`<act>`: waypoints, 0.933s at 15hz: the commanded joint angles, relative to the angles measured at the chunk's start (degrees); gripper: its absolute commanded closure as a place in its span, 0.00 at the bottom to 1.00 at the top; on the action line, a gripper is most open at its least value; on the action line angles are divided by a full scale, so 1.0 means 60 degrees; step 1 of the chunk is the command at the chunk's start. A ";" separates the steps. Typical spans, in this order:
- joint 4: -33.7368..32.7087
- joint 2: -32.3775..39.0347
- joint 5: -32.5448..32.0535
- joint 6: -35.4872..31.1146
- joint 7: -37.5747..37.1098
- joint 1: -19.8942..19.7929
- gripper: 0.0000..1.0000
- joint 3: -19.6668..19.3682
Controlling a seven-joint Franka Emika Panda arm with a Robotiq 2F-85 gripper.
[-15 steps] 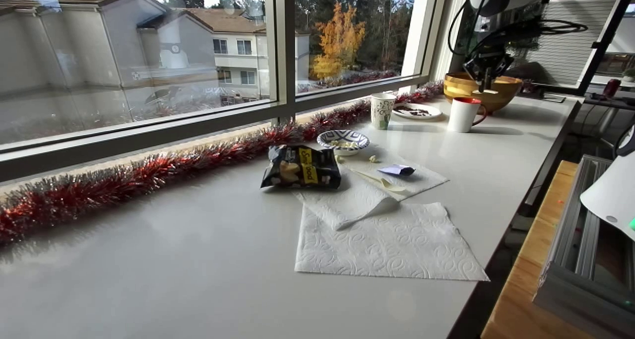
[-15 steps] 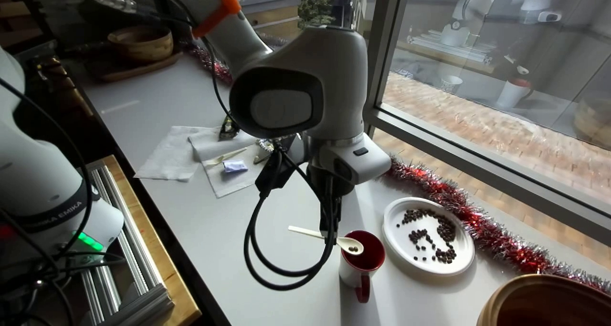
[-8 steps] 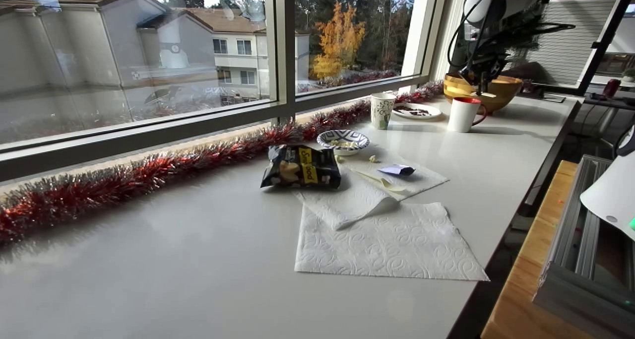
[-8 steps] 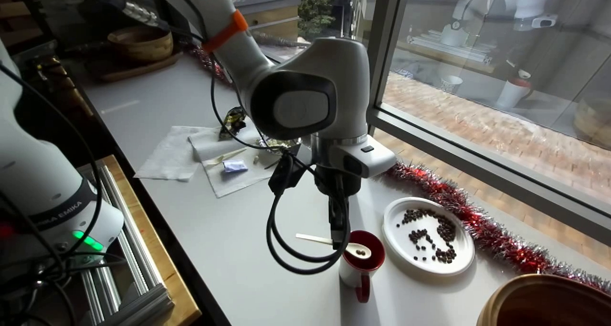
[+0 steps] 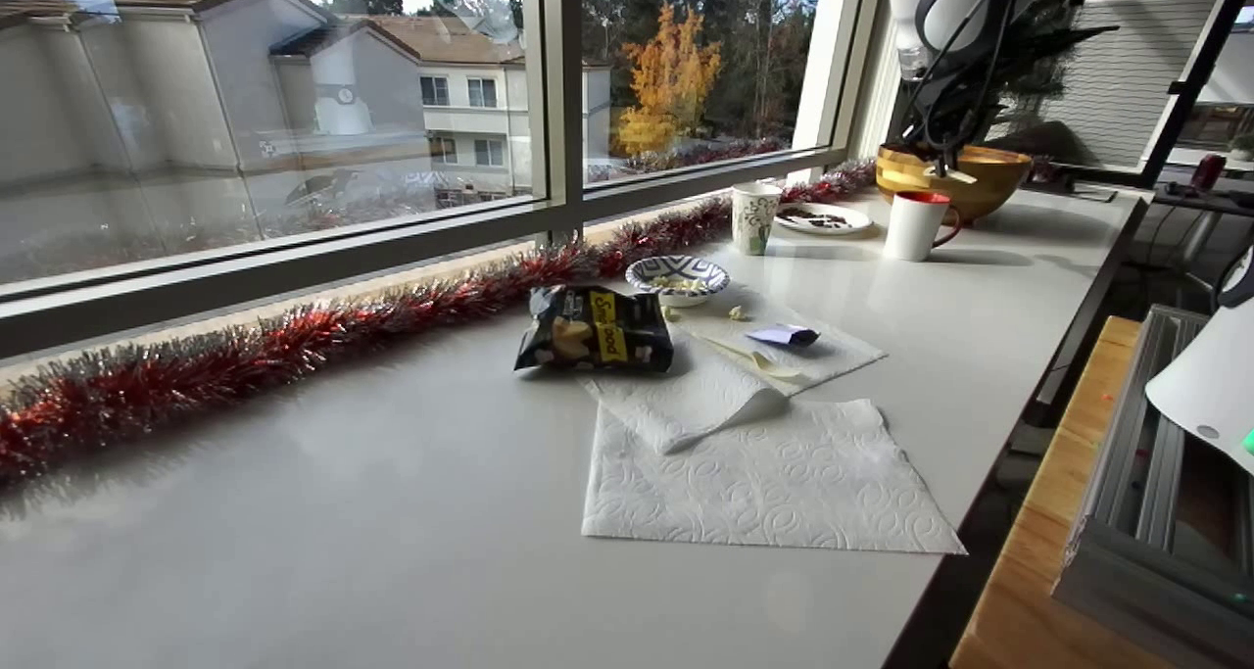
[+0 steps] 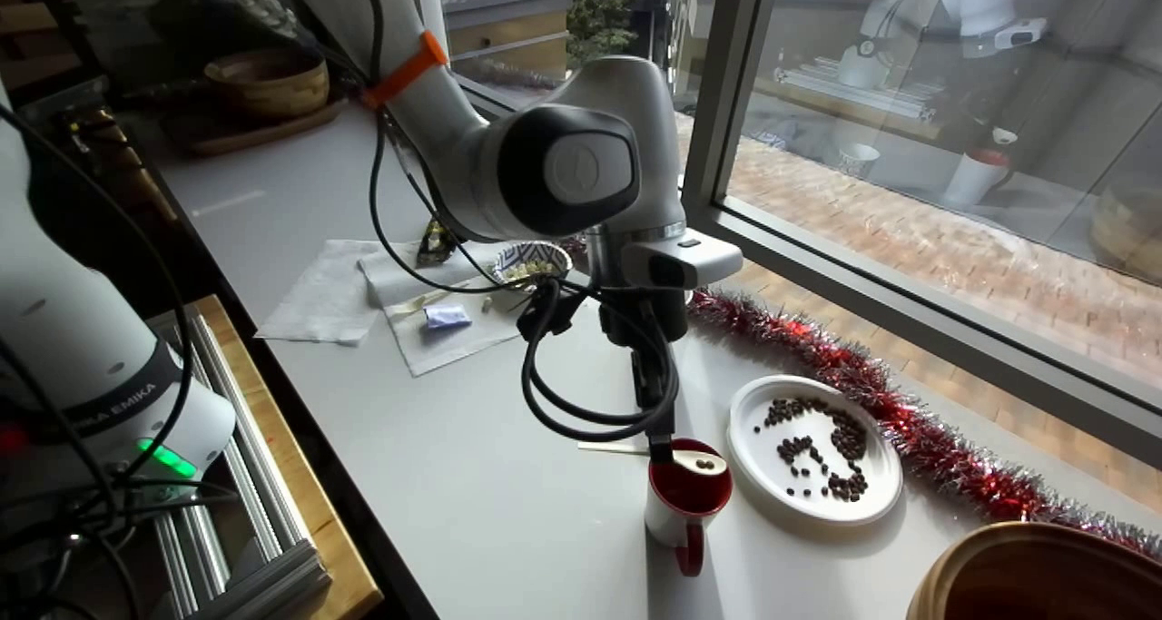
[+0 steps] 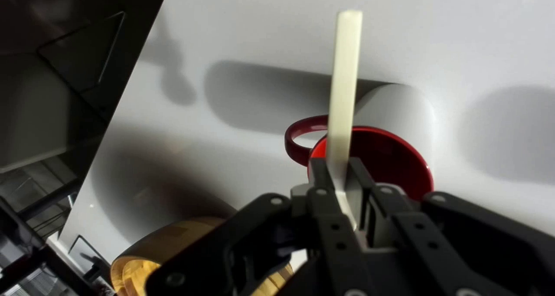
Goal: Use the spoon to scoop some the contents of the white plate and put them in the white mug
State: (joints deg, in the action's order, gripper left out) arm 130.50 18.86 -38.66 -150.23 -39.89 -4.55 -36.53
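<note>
Showing "Sm" and "ood" on its yellow panel, the middle of the word unclear, the black snack bag (image 5: 596,331) lies on the worktop (image 5: 343,512), well apart from the white mug (image 5: 909,233). Lettering on the dark band of the robot base (image 6: 82,329) is too dim to read in full, and any print on the lilac packet (image 5: 779,335), also well apart from the mug, is too small to tell.

The mug stands upright, white outside and red within, with a red handle; its bottom is too dark to make out. The end effector (image 7: 339,166) has its fingers clasped on a cream-coloured spoon (image 7: 342,96), and in an exterior view the scoop shows over the mug's mouth, carrying at least two dark brown beans (image 6: 704,465).

Just beside the mug is the round white plate (image 6: 761,464). More beans (image 6: 851,440) lie on it, in a dense broken curve along one side and a looser cluster near the middle.

Near the mug stands an upright paper cup (image 5: 755,228) with a leafy print. Behind the mug, in an exterior view, is a golden-brown bowl (image 5: 997,181). Well apart from the mug, a blue-patterned bowl (image 5: 640,275) holds popcorn (image 5: 679,284).
</note>
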 commanded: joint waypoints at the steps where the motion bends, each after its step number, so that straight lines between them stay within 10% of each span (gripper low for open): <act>1: -0.0034 0.0016 -0.1270 0.0081 -0.0940 0.0242 0.96 -0.0121; 14: 0.0263 -0.0456 -0.6230 0.1577 -0.3081 -0.0452 0.96 0.1181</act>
State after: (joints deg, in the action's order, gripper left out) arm 130.54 18.53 -70.28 -144.25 -56.21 -4.74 -33.04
